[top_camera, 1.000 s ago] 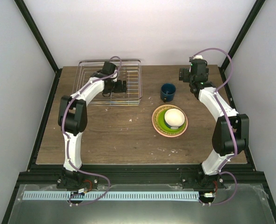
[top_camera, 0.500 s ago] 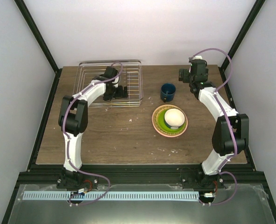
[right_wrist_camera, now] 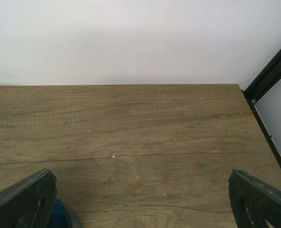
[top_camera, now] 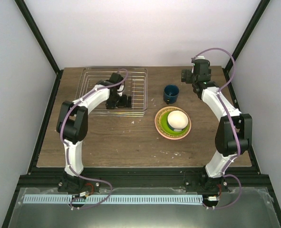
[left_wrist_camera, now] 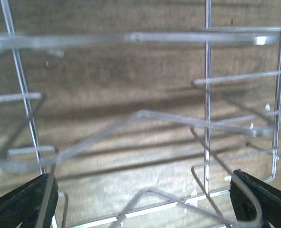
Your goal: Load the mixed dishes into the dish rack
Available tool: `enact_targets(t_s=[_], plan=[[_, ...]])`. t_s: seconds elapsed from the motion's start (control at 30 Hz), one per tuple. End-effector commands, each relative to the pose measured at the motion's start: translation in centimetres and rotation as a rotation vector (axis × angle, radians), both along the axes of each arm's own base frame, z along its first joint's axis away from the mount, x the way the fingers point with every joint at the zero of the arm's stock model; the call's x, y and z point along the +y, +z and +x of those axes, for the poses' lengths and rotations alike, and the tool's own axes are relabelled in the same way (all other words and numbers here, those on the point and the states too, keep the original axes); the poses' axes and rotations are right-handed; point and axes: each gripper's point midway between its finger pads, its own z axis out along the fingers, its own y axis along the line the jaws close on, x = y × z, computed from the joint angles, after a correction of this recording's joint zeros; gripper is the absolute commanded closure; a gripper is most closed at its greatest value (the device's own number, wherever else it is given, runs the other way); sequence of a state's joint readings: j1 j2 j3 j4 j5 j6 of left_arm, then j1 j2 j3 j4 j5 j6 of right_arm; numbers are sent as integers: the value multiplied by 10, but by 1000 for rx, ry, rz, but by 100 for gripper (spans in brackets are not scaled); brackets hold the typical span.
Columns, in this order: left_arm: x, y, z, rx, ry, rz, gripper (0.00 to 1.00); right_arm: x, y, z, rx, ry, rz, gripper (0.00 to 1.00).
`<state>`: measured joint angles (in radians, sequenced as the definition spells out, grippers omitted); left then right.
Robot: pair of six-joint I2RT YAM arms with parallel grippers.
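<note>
Looks pre-load: left jaws wide open, empty, inside rectangular silver wire dish rack (top_camera: 136,88); right jaws likewise beside dark blue mug (top_camera: 170,93), barely moving

Left gripper (top_camera: 124,100) is drawing back toward the arm bases and drifting slightly right. Dish rack (top_camera: 138,90) is sliding the same way with it, its far rim falling behind the fingers. It is possibly hooked on one finger; the blurred wrist view leaves contact unclear.
</note>
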<state>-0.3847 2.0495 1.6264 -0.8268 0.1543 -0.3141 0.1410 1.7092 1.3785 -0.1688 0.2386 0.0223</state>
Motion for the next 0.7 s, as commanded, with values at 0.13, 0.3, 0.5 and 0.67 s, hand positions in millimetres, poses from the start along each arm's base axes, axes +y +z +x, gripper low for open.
enact_targets(t_s=[0.13, 0.3, 0.5, 0.67], plan=[[7, 11, -55, 119, 13, -22, 0, 5, 26, 10, -35, 11, -9, 0], [0, 13, -70, 147, -3, -35, 0, 7, 28, 14, -27, 13, 2, 0], [-15, 15, -83, 190, -20, -72, 0, 9, 30, 19, -25, 21, 9, 0], [-27, 22, -98, 216, -47, -101, 0, 13, 26, 22, -15, 31, 26, 0]])
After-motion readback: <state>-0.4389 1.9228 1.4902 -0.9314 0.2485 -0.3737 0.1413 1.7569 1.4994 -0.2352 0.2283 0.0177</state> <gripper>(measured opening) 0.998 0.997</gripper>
